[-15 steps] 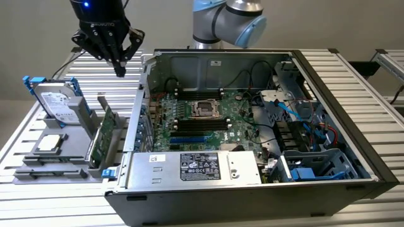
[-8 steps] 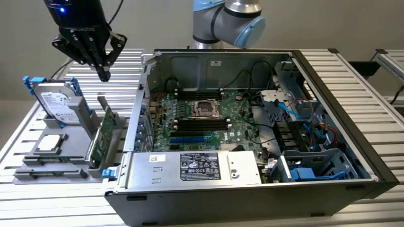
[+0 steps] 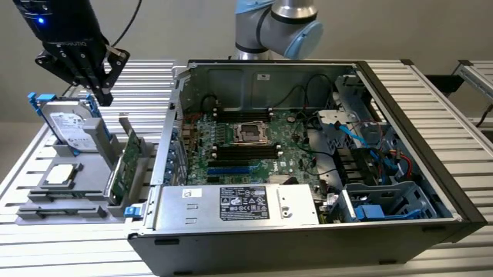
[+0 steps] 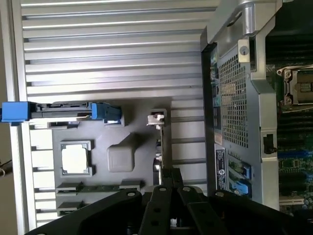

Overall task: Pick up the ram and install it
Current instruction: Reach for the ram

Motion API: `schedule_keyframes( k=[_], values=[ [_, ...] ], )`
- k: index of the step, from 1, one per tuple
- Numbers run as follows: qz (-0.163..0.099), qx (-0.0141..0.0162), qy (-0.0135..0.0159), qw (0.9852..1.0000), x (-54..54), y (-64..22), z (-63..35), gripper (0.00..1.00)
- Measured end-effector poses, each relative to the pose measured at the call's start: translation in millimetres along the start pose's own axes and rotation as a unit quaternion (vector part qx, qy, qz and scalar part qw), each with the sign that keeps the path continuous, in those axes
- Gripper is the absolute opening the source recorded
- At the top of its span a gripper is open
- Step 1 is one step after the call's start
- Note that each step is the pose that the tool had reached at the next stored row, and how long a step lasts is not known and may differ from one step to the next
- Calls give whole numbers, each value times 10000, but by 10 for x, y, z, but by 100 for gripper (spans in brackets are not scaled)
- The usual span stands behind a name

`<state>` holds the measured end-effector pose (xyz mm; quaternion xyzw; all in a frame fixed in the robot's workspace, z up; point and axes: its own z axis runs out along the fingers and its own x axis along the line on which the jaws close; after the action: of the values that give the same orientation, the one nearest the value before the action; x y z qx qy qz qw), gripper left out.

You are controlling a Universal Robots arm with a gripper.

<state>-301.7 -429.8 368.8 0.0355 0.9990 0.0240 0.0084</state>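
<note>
Ribbed metal desk [image 3: 138,75] bears a gray holder [image 4: 100,142], the ram [image 4: 100,188] set in it, the tool [image 3: 104,99] above closed and empty.

Your setup sits on a ribbed aluminium table [image 3: 431,104], with soft light glinting off the slats. There's a plain greyish wall [image 3: 177,29] behind, and what looks like a second bench [image 3: 477,75] at the exterior view's right.

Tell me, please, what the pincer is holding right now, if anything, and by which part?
Nothing is held. The pincer hangs empty in the air above the grey tray, and the ram sits untouched in its holder on that tray.
</note>
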Motion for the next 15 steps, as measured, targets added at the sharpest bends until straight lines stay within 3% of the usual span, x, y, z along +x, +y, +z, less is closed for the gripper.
schedule_keyframes(
  k=[15],
  values=[
    [0,0,1,10000,608,-259,79,11]
  ],
)
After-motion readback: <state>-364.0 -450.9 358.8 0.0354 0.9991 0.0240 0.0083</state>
